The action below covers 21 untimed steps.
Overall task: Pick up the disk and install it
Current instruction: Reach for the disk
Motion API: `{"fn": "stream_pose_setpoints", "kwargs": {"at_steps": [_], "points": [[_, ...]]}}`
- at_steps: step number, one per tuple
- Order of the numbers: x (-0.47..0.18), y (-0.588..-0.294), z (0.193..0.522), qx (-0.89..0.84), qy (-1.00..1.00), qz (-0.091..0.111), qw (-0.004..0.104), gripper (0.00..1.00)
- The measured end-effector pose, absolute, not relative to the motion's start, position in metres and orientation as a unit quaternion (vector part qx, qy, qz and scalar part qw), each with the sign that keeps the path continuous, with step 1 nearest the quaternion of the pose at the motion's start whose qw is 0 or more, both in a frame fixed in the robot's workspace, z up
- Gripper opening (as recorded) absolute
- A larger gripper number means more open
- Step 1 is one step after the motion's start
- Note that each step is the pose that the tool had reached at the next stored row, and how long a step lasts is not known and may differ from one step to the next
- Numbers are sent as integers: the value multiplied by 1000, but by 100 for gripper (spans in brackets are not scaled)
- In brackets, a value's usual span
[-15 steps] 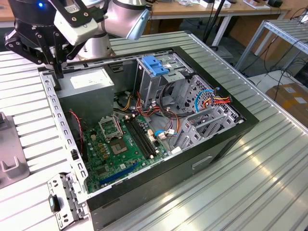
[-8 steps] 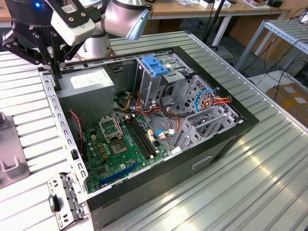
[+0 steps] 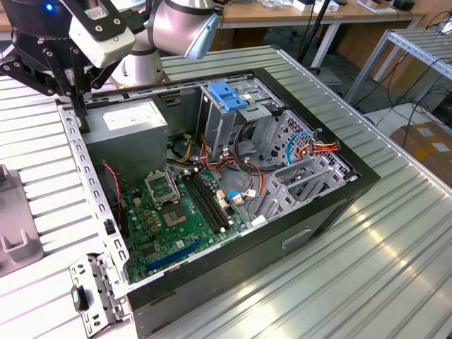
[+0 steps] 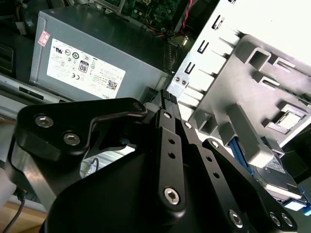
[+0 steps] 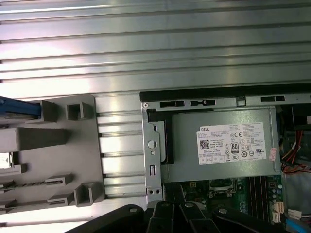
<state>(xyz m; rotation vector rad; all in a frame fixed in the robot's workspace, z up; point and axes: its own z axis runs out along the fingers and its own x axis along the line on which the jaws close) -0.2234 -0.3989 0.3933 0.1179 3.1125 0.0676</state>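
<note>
The disk [image 4: 275,174], grey metal in a light-blue carrier, lies in a grey fixture [image 4: 252,73] on the table beside the computer case; in the first wrist view its blue edge [image 5: 17,108] shows at that fixture [image 5: 48,150]. My gripper [image 3: 80,120] hangs over the case's corner at the exterior view's left, above the power supply [image 3: 131,120]. Its fingers look shut with nothing between them. In the second wrist view the gripper [image 4: 167,99] points at the case edge, apart from the disk.
The open case [image 3: 339,191] holds a motherboard [image 3: 176,212], a drive cage [image 3: 296,176] with red and blue cables, and a bright-blue latch [image 3: 229,95]. A loose bracket [image 3: 95,289] lies at the case's near corner. Ribbed metal table [image 3: 353,282] surrounds the case.
</note>
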Motion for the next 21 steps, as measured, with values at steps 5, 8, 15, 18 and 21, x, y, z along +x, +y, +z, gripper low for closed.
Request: {"fn": "stream_pose_setpoints", "kwargs": {"at_steps": [5,8,15,18,21], "points": [[-226,-399,393,38,999,22,13,10],[-229,-399,393,38,999,22,13,10],[-235,-399,393,38,999,22,13,10],[-237,-399,393,38,999,22,13,10],[-239,-399,393,38,999,22,13,10]]}}
